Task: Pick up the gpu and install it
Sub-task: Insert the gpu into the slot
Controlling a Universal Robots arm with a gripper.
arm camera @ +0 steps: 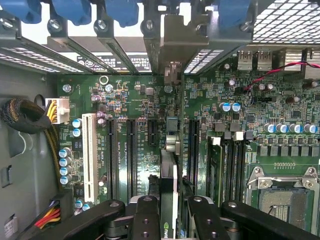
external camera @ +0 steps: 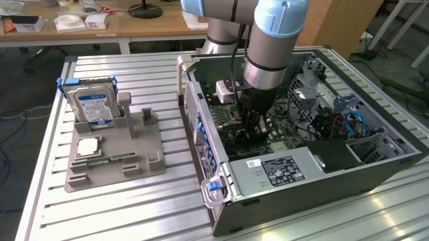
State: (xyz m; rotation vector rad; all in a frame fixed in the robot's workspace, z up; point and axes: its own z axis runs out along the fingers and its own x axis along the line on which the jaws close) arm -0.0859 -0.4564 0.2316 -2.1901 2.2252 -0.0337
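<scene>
A robot arm reaches down into an open computer case [external camera: 302, 175] lying on its side on a slatted metal table [external camera: 120, 211]. Its tool [external camera: 253, 128] sits low over the motherboard [arm camera: 125, 95].

In the wrist view, the tool [arm camera: 172, 202] is partly closed, and its two dark fingers [arm camera: 146, 220] clamp the gpu [arm camera: 168, 175] from both sides. The thin dark card stands on edge between them. It is lined up along the motherboard's row of long black expansion slots, beside a white slot [arm camera: 89, 155]. Its far end points towards the metal slot openings and blue latches [arm camera: 75, 10] at the rear wall of the case. Whether the card is pressed fully into a slot cannot be told. An empty processor socket [arm camera: 287, 200] lies off to one side of the board.

On the exterior view's left, close beside the case, a grey holder [external camera: 114, 165] stands on the table. It carries an upright blue-labelled hard drive [external camera: 94, 105], a square processor chip [external camera: 89, 146] and a narrow green memory stick [external camera: 107, 160].
</scene>
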